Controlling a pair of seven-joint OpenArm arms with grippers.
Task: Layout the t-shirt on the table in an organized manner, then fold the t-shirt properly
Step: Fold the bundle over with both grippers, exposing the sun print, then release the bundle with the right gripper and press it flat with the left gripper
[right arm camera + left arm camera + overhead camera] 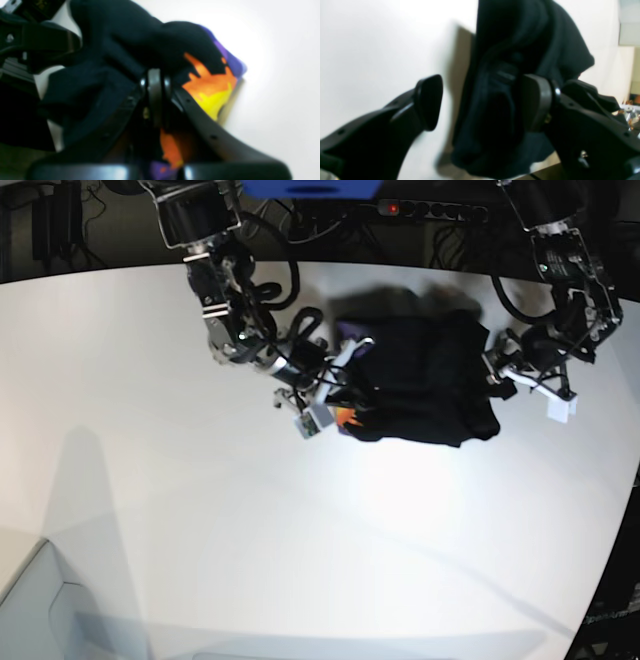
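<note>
Right gripper (pixel 155 97) clamped on t-shirt (pixel 420 380); left gripper (pixel 482 102) spread apart beside cloth; t-shirt bunched on counter (pixel 200 510); layout unfinished, folding not started.

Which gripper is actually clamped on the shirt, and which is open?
The right gripper: its pads pinch the t-shirt by the orange print. The left gripper is open, cloth touching one pad only.
</note>
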